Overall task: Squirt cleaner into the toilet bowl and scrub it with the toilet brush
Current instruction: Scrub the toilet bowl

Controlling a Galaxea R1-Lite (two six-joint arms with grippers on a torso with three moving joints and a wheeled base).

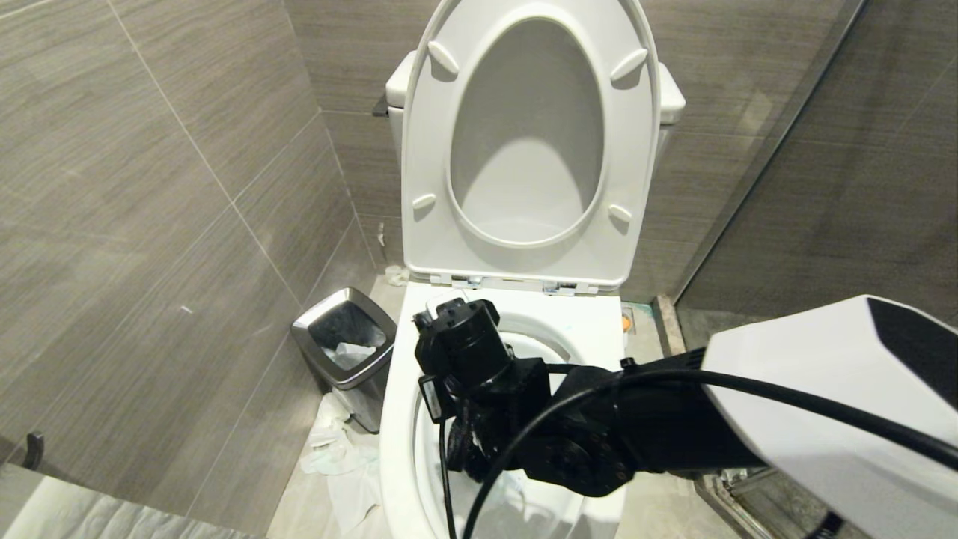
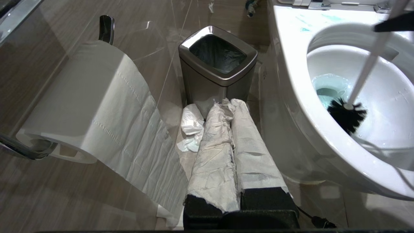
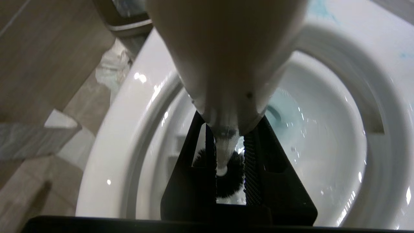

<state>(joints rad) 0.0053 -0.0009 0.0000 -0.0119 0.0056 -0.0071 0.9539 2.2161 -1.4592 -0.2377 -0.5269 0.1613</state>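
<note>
Head view: right gripper (image 1: 468,442) reaches from the right edge over the toilet bowl (image 1: 404,449), lower centre; seat and lid up, so basin is accessible.

Left wrist view: left gripper (image 2: 233,129), bottom centre, pinched shut with nothing held, wrapped in tissue, parked short of the bin (image 2: 217,64). Toilet brush (image 2: 347,115) at right, bristles on the basin wall near the blue cleaner (image 2: 330,85) in the water.

Right wrist view: jaws narrow, clamped on brush handle, head pointing down for scrubbing.
</note>
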